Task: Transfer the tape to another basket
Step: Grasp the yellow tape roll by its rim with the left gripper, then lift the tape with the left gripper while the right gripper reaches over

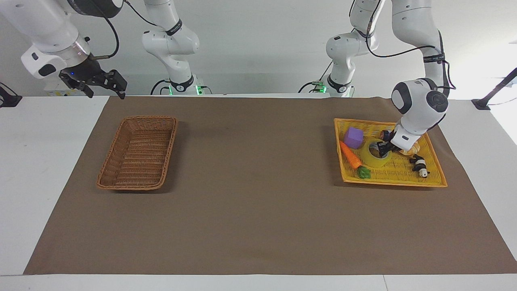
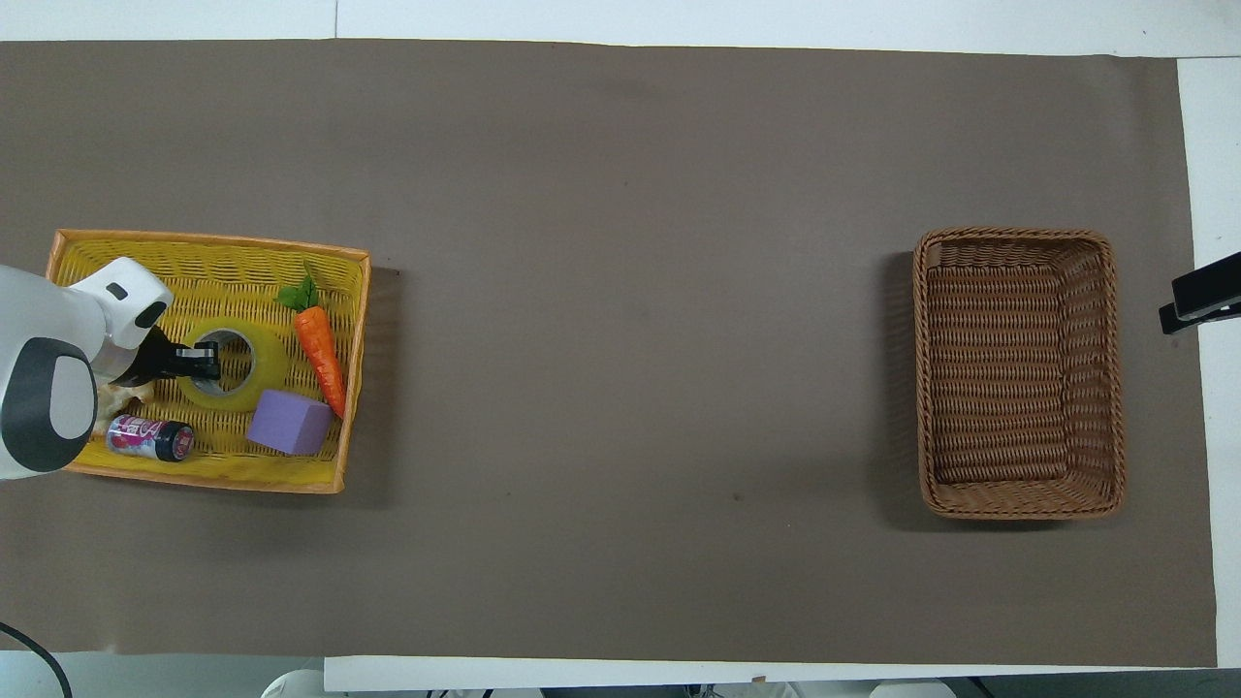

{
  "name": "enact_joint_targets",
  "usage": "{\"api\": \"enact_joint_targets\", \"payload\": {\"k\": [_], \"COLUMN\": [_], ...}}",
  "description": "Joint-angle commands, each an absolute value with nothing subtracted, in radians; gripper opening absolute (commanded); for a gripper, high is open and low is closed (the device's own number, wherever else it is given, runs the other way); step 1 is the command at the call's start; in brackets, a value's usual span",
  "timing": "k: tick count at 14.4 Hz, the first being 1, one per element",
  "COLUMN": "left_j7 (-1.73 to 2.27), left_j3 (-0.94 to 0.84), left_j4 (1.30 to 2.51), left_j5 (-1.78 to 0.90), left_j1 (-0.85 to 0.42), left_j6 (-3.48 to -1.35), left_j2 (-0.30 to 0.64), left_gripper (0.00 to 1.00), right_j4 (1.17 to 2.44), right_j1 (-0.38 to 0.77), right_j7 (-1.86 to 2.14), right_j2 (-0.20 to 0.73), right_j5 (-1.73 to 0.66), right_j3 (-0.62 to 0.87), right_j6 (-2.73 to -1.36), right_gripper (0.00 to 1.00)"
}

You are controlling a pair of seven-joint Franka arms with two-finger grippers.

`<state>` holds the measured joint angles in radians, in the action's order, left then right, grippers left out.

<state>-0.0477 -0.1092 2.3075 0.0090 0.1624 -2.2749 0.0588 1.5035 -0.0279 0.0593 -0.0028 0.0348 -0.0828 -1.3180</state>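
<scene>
Your tape (image 1: 375, 157) (image 2: 236, 364) sits in the yellow tray (image 1: 436, 167) (image 2: 208, 255) at the left arm's end of the table (image 1: 258, 210) (image 2: 620, 145), roll tilted, core ring facing up. Left claw (image 1: 383, 149) (image 2: 206, 360) is clamped on the tape's wall, one finger inside the core, one outside. Beside the tape in the tray: carrot (image 1: 349, 155) (image 2: 321, 351), purple cube (image 1: 353, 137) (image 2: 289, 424), small can (image 2: 150, 437), a bread-like piece (image 1: 410, 150) (image 2: 121, 396). Brown basket (image 1: 137, 151) (image 2: 1018, 373) stands well apart at the right arm's end. Right claw (image 1: 103, 83) waits up in the air off the basket's outer end, fingers apart.
</scene>
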Motion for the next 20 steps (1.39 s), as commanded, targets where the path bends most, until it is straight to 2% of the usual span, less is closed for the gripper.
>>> {"api": "enact_joint_targets", "payload": {"k": [1, 4, 6, 12, 20], "left_j7": [-0.064, -0.045, 0.058, 0.411, 0.448], "left_j3": [-0.103, -0.104, -0.1, -0.103, -0.106], "left_j4": [2.173, 1.917, 1.801, 1.753, 1.648], "left_j5": [0.006, -0.04, -0.141, -0.227, -0.267], "left_j1": [0.143, 0.072, -0.009, -0.297, -0.334], "left_j6": [-2.148, -1.926, -1.853, -1.968, -1.973], "left_j2": [0.08, 0.129, 0.155, 0.167, 0.17], "left_gripper": [0.0, 0.0, 0.0, 0.0, 0.0], "right_j4": [1.537, 1.537, 1.537, 1.537, 1.537], "right_j1": [-0.026, -0.026, -0.026, -0.026, -0.025], "right_j7": [0.072, 0.072, 0.072, 0.072, 0.089], "right_j2": [-0.028, -0.028, -0.028, -0.028, -0.031], "right_j5": [0.04, 0.04, 0.04, 0.04, 0.038], "right_j3": [-0.084, -0.084, -0.084, -0.084, -0.081], "right_j6": [-1.339, -1.341, -1.341, -1.341, -1.338], "right_gripper": [0.99, 0.99, 0.99, 0.99, 0.99]}}
